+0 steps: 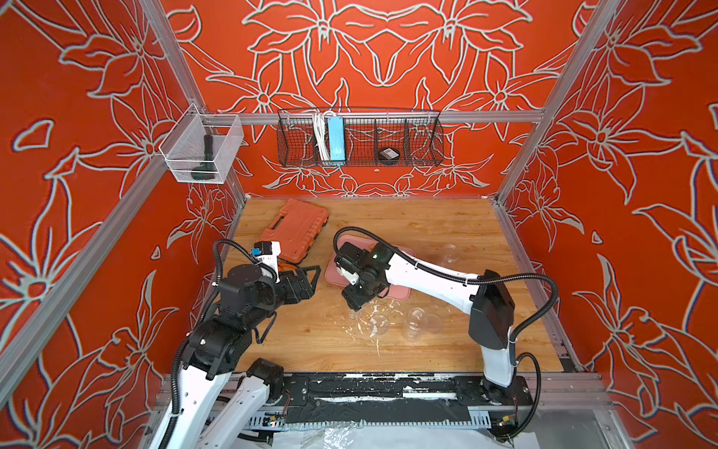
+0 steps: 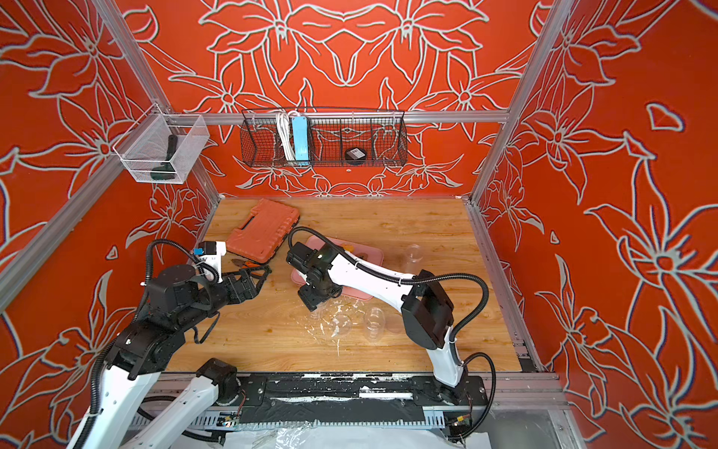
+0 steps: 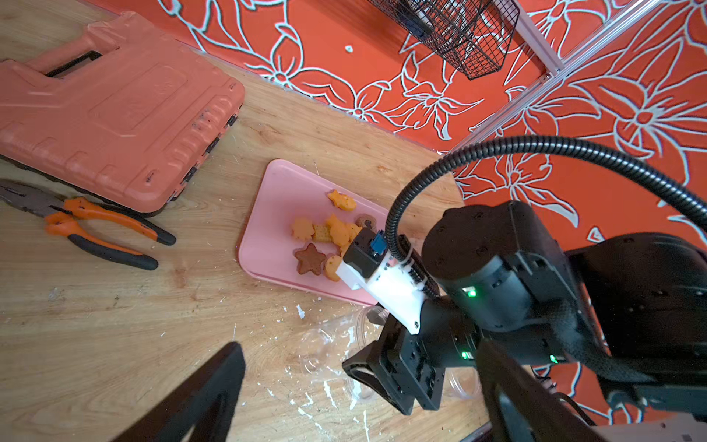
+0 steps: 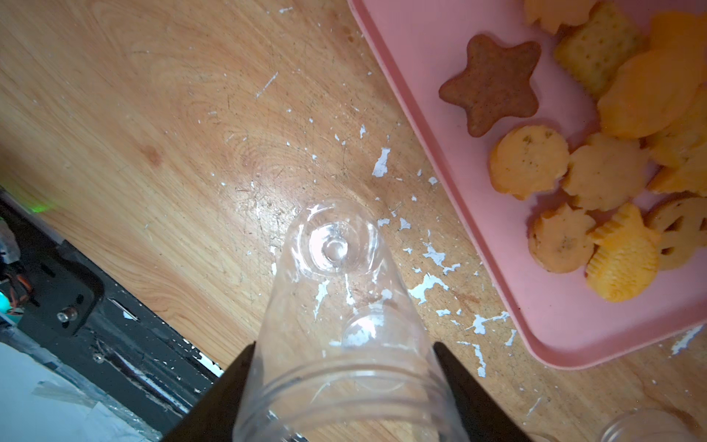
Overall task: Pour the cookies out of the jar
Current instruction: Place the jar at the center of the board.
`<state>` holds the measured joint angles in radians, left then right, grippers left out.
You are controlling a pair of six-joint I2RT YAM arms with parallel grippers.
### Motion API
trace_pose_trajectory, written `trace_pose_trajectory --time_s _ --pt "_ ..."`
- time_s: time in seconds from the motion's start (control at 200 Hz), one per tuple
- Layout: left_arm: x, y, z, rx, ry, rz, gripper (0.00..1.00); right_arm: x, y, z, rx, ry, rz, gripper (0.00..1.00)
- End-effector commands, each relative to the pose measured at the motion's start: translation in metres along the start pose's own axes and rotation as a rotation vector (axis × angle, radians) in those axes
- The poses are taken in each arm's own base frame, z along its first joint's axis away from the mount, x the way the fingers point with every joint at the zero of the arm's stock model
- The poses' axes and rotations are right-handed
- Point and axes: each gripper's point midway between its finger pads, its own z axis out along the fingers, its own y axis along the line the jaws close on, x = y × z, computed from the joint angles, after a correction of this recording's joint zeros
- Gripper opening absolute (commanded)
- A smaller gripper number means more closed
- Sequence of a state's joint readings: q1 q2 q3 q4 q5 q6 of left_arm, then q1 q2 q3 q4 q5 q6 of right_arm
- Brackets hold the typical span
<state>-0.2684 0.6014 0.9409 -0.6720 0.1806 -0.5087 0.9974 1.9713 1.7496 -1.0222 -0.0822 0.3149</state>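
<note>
- The cookies [image 3: 329, 237], stars, fish and rounds in orange, tan and brown, lie heaped in one patch on the pink tray [image 3: 275, 191] at mid-table. None shows on the wood, so the pouring looks done.
- The jar [image 4: 336, 268], clear and empty, stands upright on the table [image 1: 427, 221] just beside the tray's near edge.
- The right gripper [image 4: 343, 347] reaches down over the jar, one black finger against each side of its upper wall. Whether the claw pinches it or merely flanks it cannot be told.
- The left gripper [image 1: 312, 278] hangs off to the left by the pliers [image 3: 88, 225], its claw spread wide with nothing in it.
- Around them are white flecks [image 4: 428, 283] on the wood by the jar, spare clear jars [image 1: 415, 326] to the near right, and an orange tool case [image 1: 295, 233] at far left.
- The risk, to my eye, is that the empty jar is light. A finger dragging its wall on the way up could tip it and send it rolling into the spare jars or the tray.
- The right wrist hangs over the tray, so a low swing away could sweep cookies over its shallow rim.
</note>
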Motion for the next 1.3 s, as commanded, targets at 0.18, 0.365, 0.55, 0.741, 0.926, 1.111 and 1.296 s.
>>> trace_pose_trajectory --time_s 0.18,0.365,0.55,0.741,0.926,1.111,1.296 --pt "-0.002 -0.002 -0.003 0.002 -0.008 0.013 0.96 0.000 0.003 -0.012 0.003 -0.006 -0.012 0.79" --pt "-0.002 -0.001 -0.002 0.000 -0.006 0.009 0.96 -0.008 0.001 -0.047 -0.011 -0.097 0.004 0.82" --pt "-0.010 0.004 0.007 -0.027 -0.040 -0.016 0.97 -0.017 -0.047 -0.135 -0.025 -0.321 0.114 0.86" --pt "-0.027 0.031 0.027 -0.168 -0.123 -0.098 0.97 0.018 -0.179 -0.206 0.054 -0.593 0.447 0.93" --pt "-0.042 0.074 0.044 -0.365 -0.257 -0.112 0.98 0.089 -0.291 -0.234 0.290 -0.855 0.797 0.99" --pt "-0.043 0.109 0.061 -0.518 -0.325 0.057 0.98 0.151 -0.345 -0.212 0.518 -0.857 0.993 0.99" --pt "-0.040 0.138 0.076 -0.646 -0.332 0.198 0.98 0.175 -0.371 -0.174 0.656 -0.807 0.956 0.99"
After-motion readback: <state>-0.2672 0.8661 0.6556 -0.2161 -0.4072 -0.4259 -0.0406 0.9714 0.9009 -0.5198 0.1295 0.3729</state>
